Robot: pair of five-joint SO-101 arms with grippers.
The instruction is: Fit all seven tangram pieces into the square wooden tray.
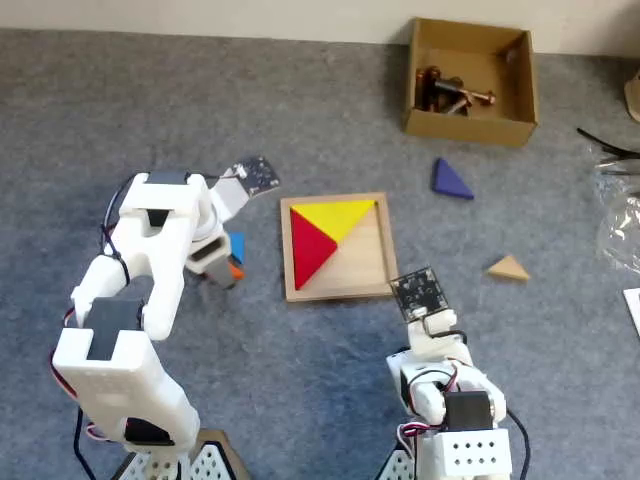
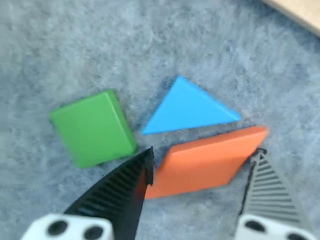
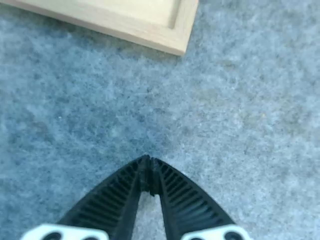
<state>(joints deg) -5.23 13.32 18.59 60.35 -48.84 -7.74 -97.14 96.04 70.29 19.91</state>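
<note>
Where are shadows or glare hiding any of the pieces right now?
High view: the light is even, with no glare on the tray. Left wrist view: only thin shadows under the green block, blue triangle and orange piece, none hiding an edge. Right wrist view: a faint shadow on the cloth along the tray's rim.

green square [image 2: 92, 127] and blue triangle [image 2: 187, 107] just beside the orange piece [image 2: 202, 162]

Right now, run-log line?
left gripper: open around orange piece | right gripper: shut | tray: yellow triangle, red triangle in | out: green piece, blue triangle, purple triangle, tan triangle
</note>
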